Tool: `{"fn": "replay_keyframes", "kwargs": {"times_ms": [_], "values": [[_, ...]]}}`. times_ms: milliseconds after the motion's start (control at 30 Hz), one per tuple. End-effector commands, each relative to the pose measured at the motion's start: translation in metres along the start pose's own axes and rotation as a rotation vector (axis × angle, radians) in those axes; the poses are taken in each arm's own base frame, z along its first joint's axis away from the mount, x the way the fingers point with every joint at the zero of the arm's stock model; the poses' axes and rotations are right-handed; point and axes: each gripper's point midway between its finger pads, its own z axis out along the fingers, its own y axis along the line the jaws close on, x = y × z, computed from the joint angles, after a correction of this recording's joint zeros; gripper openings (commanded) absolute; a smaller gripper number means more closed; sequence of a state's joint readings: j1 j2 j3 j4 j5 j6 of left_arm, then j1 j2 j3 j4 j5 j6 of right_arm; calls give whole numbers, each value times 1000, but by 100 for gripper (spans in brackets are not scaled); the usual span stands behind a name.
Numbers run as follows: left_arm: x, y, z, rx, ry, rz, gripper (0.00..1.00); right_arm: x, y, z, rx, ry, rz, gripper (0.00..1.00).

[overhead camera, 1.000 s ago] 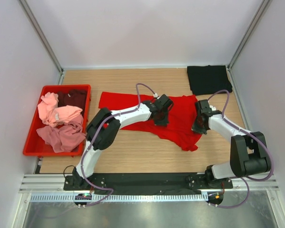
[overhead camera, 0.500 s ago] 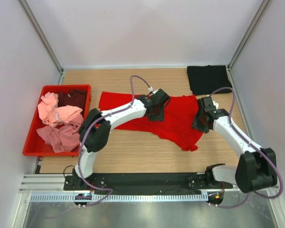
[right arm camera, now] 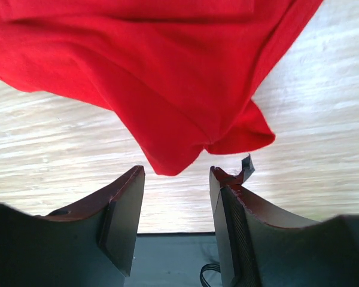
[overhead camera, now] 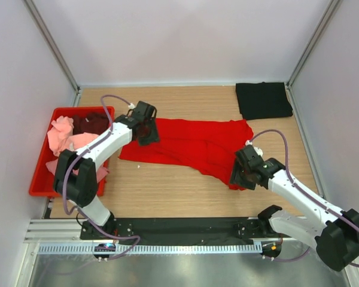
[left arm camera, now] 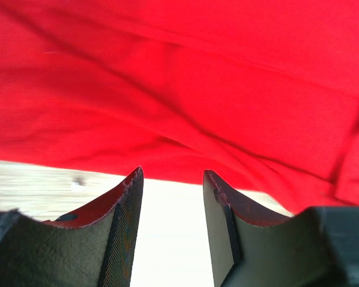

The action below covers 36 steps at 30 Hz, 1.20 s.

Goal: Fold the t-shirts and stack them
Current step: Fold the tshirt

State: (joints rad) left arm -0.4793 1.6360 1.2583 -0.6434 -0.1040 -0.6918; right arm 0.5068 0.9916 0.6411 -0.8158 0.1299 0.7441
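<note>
Overhead, the red t-shirt [overhead camera: 191,143] lies spread and creased across the middle of the worktop [overhead camera: 167,191], its long axis running left to right. I read the left fingers [left arm camera: 130,203] as parted and holding nothing: they sit at the shirt's left end, close to the crate [overhead camera: 54,192], and the left wrist view shows pale worktop in the gap between them, with the near hem of the cloth just beyond the tips. The right fingers [right arm camera: 128,203] are likewise apart and empty, placed at the shirt's near right corner. In the right wrist view that corner hangs as a pointed fold just ahead of the tips and not between them. Whether either pair touches the cloth I cannot tell. A black t-shirt [overhead camera: 263,100] lies flat and folded at the far right corner of the worktop, almost touching the red one. In the crate at the left edge are a light pink t-shirt [overhead camera: 63,133], a dusty rose t-shirt [overhead camera: 57,168] and a dark maroon t-shirt [overhead camera: 87,122], all crumpled together, with the left arm reaching across the crate's right side
</note>
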Motion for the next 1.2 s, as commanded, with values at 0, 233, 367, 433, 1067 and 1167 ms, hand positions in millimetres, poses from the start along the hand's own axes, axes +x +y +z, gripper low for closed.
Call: {"fn": "replay_keyframes", "kwargs": {"times_ms": [0, 233, 367, 433, 1067, 1167], "values": [[-8, 20, 10, 5, 9, -31, 46, 8, 8, 2, -37, 9, 40, 55], [-31, 73, 32, -68, 23, -155, 44, -4, 21, 13, -65, -37, 53, 58], [-39, 94, 43, -119, 24, -201, 44, -13, 17, 16, -29, -78, 63, 56], [-48, 99, 45, -136, 18, -209, 44, -18, 15, 15, -18, -100, 63, 52], [-56, 141, 68, -360, 3, -191, 43, -69, 3, 8, 109, -265, 141, 4], [-54, 142, 68, -368, 7, -196, 43, -82, 2, 13, 110, -285, 184, 6]]}}
